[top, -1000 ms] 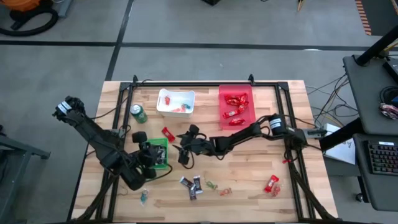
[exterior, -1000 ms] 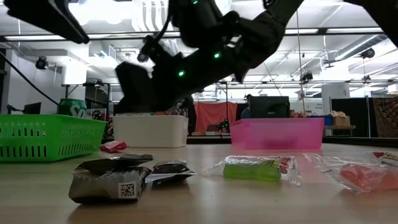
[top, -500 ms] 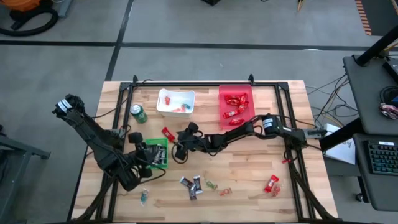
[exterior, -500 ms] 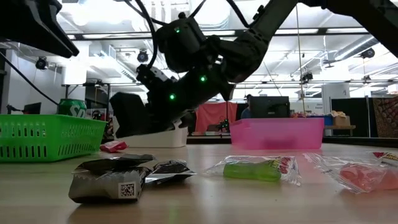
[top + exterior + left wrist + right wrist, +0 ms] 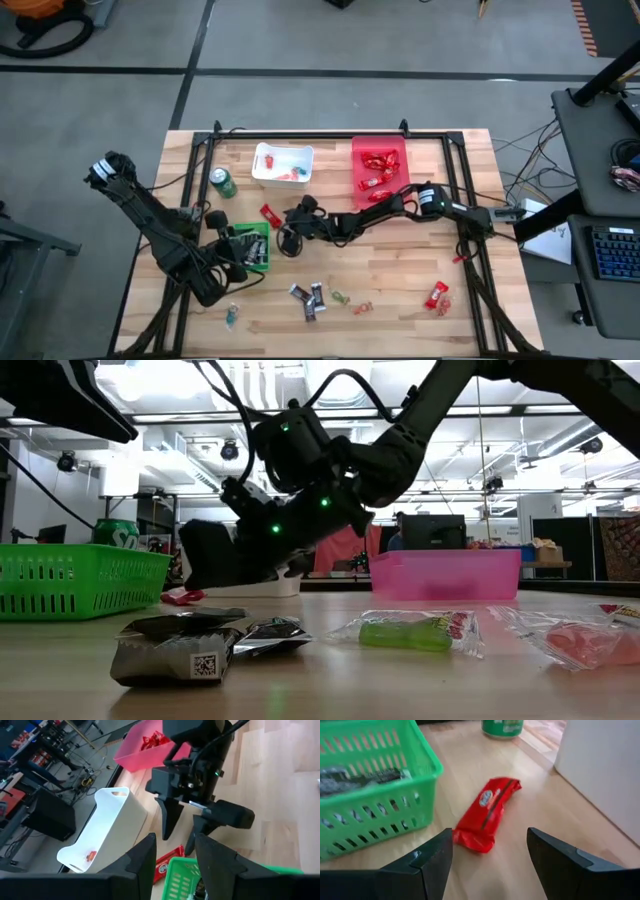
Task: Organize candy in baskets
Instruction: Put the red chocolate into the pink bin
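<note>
A red-wrapped candy bar point(image 5: 487, 815) lies flat on the table between the green basket point(image 5: 370, 795) and the white basket point(image 5: 605, 775). My right gripper point(image 5: 490, 834) is open and low over the table, with one finger on each side of the bar's near end, touching nothing. My left gripper point(image 5: 175, 837) is open above the green basket point(image 5: 252, 247), which holds dark-wrapped candy point(image 5: 350, 777). The red basket point(image 5: 380, 165) holds red candy. Loose candy point(image 5: 310, 297) lies near the table's front edge.
A green drink can point(image 5: 222, 183) stands left of the white basket point(image 5: 283, 163). Dark bars point(image 5: 180, 645), a green piece point(image 5: 410, 632) and an orange piece point(image 5: 580, 642) lie near the front edge, and red pieces point(image 5: 437, 295) lie at the front right. A black frame borders the table.
My right gripper has moved toward the table's left edge and down toward the red bar. My left gripper has sunk a little over the green basket, then kept still.
</note>
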